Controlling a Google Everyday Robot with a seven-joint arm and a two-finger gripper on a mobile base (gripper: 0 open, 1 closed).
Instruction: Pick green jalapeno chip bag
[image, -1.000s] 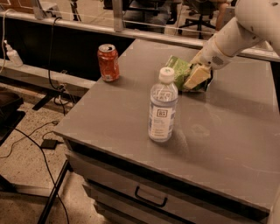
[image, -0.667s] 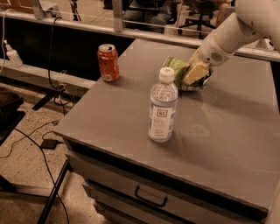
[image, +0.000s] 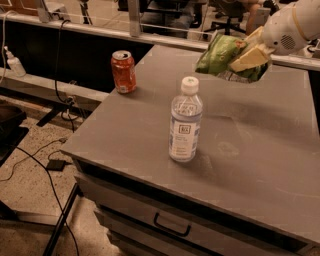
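The crumpled, shiny green jalapeno chip bag (image: 219, 52) hangs above and right of the water bottle (image: 185, 122). The gripper (image: 247, 59) pinches it, its arm (image: 292, 27) slanting down-left.

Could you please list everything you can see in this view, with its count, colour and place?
green jalapeno chip bag: one, shiny green, held in the air over the table's far right part
water bottle: one, clear with a white cap, upright near the table's middle
soda can: one, orange, upright at the table's left edge
table: one, grey
drawers: grey, under the tabletop
cables: several, black, on the floor at left
tool: one, cream fingers, upper right, shut on the bag
arm: one, white, top right corner
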